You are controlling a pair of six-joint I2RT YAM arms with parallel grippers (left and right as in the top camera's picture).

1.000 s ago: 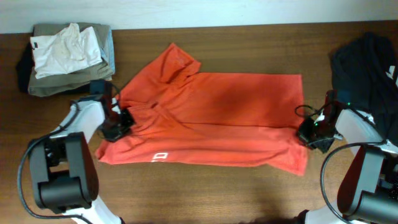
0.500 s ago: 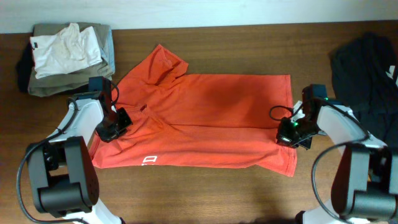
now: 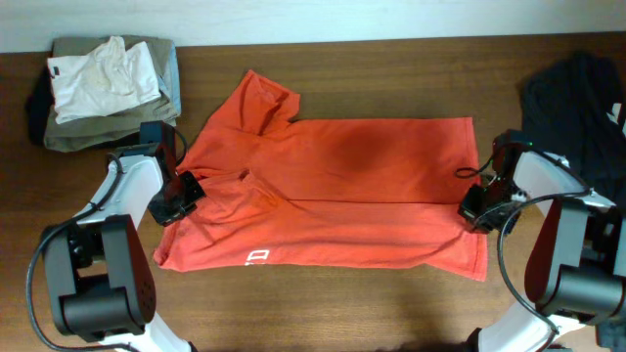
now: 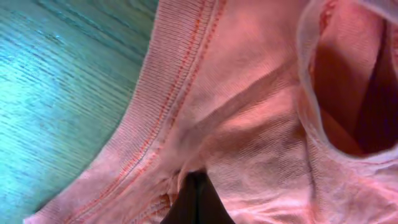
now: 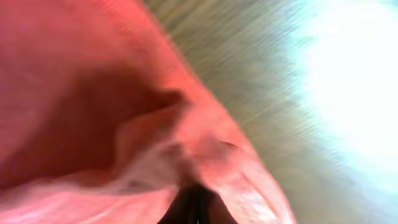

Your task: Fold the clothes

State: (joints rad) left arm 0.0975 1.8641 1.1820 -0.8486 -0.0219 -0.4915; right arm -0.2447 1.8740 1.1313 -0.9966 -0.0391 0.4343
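Note:
The red-orange T-shirt (image 3: 342, 186) lies spread across the middle of the wooden table, a bit of white lettering near its lower left hem. My left gripper (image 3: 181, 194) is shut on its left edge by the ribbed collar; the left wrist view shows the collar band (image 4: 180, 93) bunched at my fingertips (image 4: 196, 186). My right gripper (image 3: 476, 207) is shut on the shirt's right edge; the right wrist view shows a fold of red cloth (image 5: 124, 124) pinched at my fingertips (image 5: 196, 199).
A stack of khaki-grey folded garments with a white top (image 3: 103, 78) sits at the back left. A dark garment (image 3: 577, 108) lies at the back right. Bare table (image 3: 342, 303) runs along the front.
My right gripper moved right with the shirt, after it had shifted left; the right edge has been pulled outward and the cloth now lies stretched flatter.

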